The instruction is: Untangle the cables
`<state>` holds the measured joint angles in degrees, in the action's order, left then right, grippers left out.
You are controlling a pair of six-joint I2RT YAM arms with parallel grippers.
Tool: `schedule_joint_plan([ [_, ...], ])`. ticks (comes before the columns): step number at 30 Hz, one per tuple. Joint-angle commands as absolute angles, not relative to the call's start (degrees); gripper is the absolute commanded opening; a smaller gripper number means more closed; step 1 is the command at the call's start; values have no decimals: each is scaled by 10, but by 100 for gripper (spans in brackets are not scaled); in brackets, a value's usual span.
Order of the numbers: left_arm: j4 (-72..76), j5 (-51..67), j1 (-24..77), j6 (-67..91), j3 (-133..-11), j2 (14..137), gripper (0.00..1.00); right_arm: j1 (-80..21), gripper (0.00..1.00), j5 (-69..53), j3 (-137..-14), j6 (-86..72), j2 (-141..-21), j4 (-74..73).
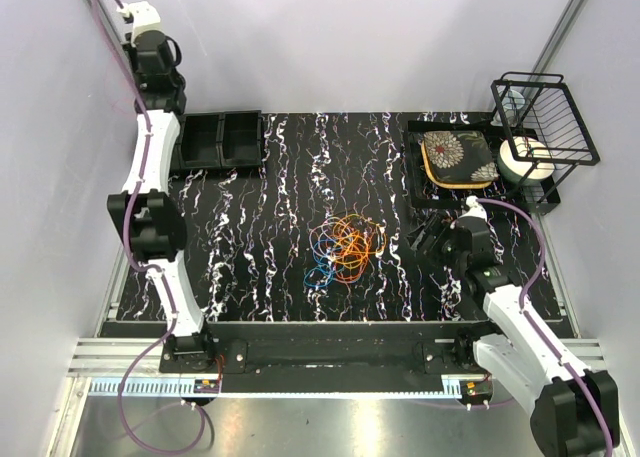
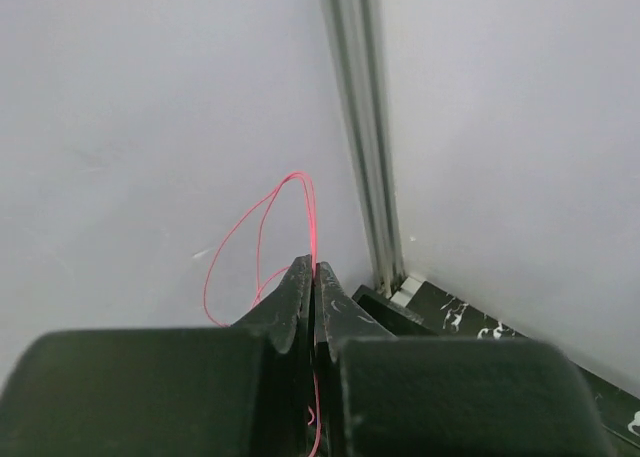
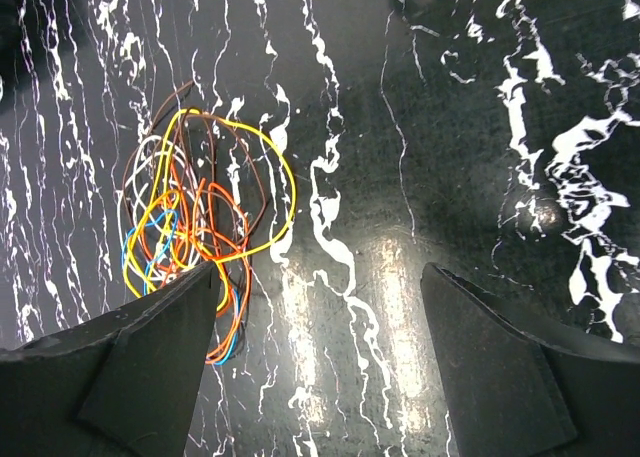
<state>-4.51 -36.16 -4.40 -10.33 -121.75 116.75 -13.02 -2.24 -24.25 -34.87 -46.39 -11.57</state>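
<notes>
**Tangled cables (image 1: pixel 345 247) mid-table; the left end effector (image 2: pixel 312 272) holds one red cable (image 2: pixel 298 176) up high.**

The black, white-veined table (image 1: pixel 260 267) carries the cables at its centre: orange, yellow, blue, brown and whitish loops heaped over one another. The left arm (image 1: pixel 150 177) reaches up into the far-left corner between the walls (image 2: pixel 150 107). Its end effector is pinched tight on the thin red cable, which arcs above the fingertips and runs down between them. The right arm (image 1: pixel 520 327) sits low over the table, just right of the heap. The right end effector (image 3: pixel 322 269) stands wide apart and holds nothing, and in the wrist view one finger partly covers the edge of the heap.
</notes>
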Motion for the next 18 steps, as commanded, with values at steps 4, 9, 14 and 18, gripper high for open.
schedule_joint_plan([
  [4, 25, -359, -33, -122, -1238, 1206, 0, -130, 89, -41, -248, -350, -484, -89],
  [9, 62, -371, -37, -146, -1252, 1254, 0, -131, 89, -48, -245, -349, -483, -84],
  [14, 82, -380, -48, -146, -1263, 1281, 0, -132, 89, -50, -244, -348, -483, -84],
  [18, 115, -380, -54, -150, -1251, 1272, 0, -131, 89, -53, -244, -347, -484, -81],
])
